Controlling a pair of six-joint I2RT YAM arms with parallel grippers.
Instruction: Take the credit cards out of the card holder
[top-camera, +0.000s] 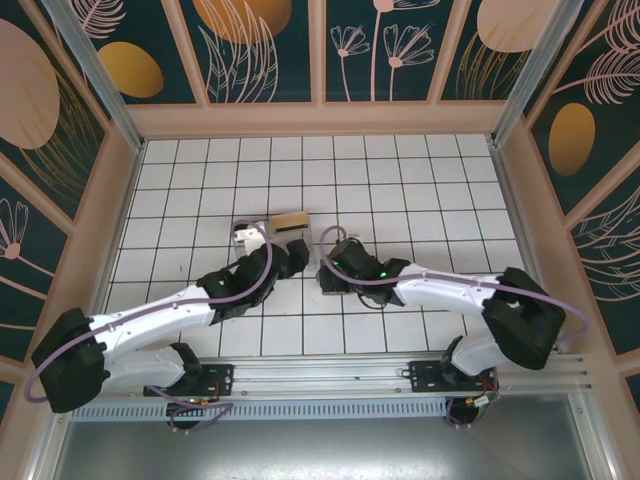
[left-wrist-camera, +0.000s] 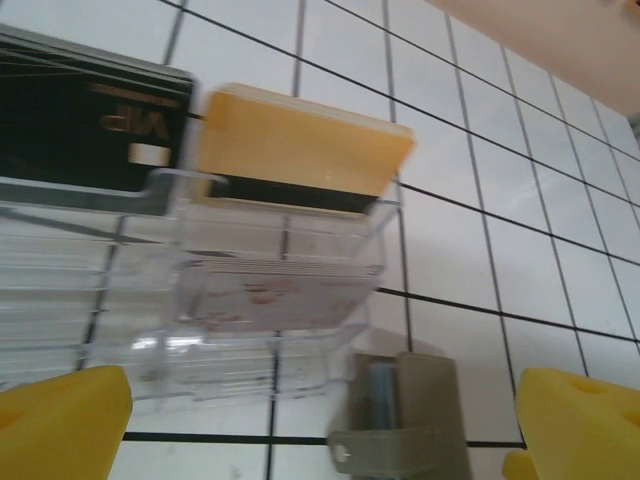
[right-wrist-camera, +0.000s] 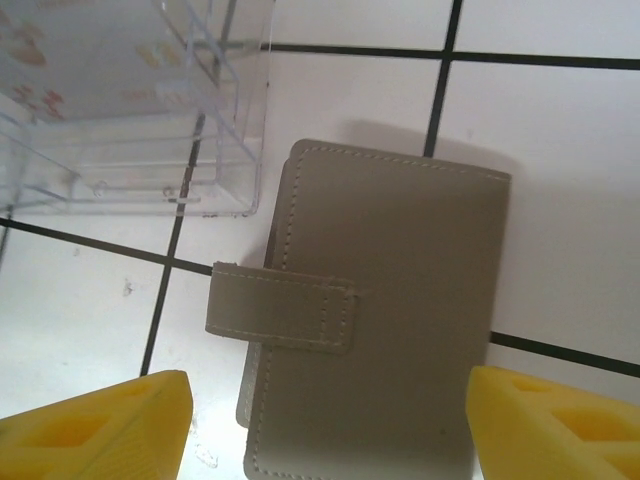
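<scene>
We see the left gripper (left-wrist-camera: 320, 428) w/ fingers wide apart, the clear card holder (left-wrist-camera: 280, 290) just ahead of them, w/ a gold card (left-wrist-camera: 300, 140) and a black card (left-wrist-camera: 90, 120) poking out of it. The right gripper (right-wrist-camera: 330, 420) fingers are apart too, either side of a taupe wallet (right-wrist-camera: 400, 300) right next to the holder.

Left arm (top-camera: 150, 320) and right arm (top-camera: 445, 292) are the same build: white link shells, chunky black joint housings, and a thin purple cable (top-camera: 268, 264) looping along each. The right arm has two small green lights (top-camera: 383, 271) on its black forward section, and both arms have black base plates (top-camera: 210, 380) dotted with small screws. Left fingers (left-wrist-camera: 60, 425) and right fingers (right-wrist-camera: 90, 430) are bright yellow blocky pads, the right ones with moulded recesses.
</scene>
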